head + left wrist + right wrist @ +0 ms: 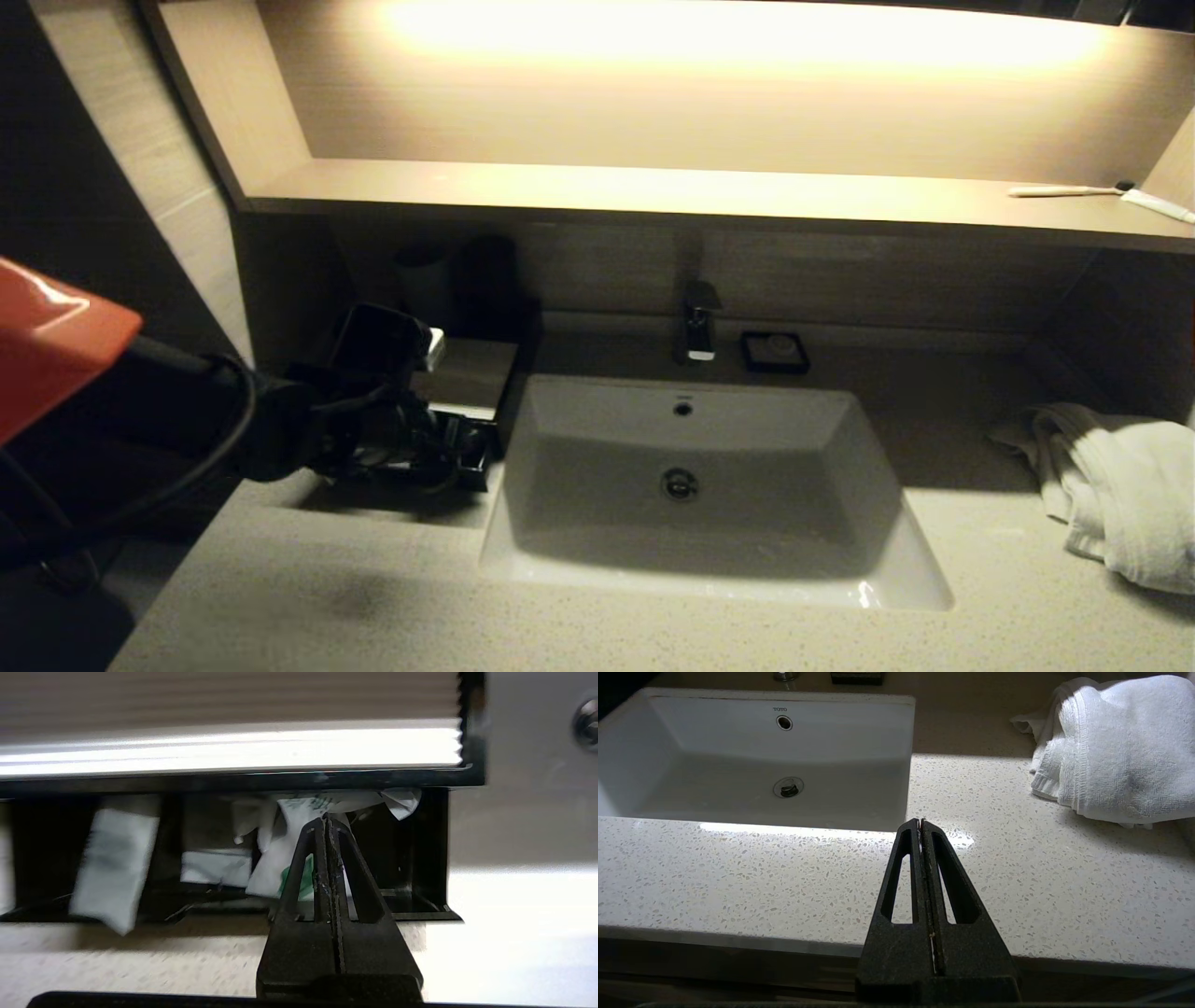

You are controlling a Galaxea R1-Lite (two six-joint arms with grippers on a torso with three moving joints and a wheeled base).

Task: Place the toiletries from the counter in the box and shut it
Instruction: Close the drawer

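The black box (471,371) with its pale top panel stands on the counter (653,635) left of the basin, and its drawer (437,849) is pulled out. Inside lie toiletries: a white sachet with a green label (273,870), a white packet (114,858) and another white packet (215,868). My left gripper (325,820) is shut with nothing between its fingers, and its tips point into the open drawer right in front of the green-label sachet. In the head view, the left gripper (446,446) sits at the drawer's front. My right gripper (921,821) is shut and hangs over the counter's front edge (784,872).
The white basin (691,467) fills the middle of the counter, with a faucet (698,322) and a small black soap dish (774,351) behind it. A white towel (1120,485) lies at the right. A toothbrush (1064,190) rests on the lit shelf. Dark cups (425,275) stand behind the box.
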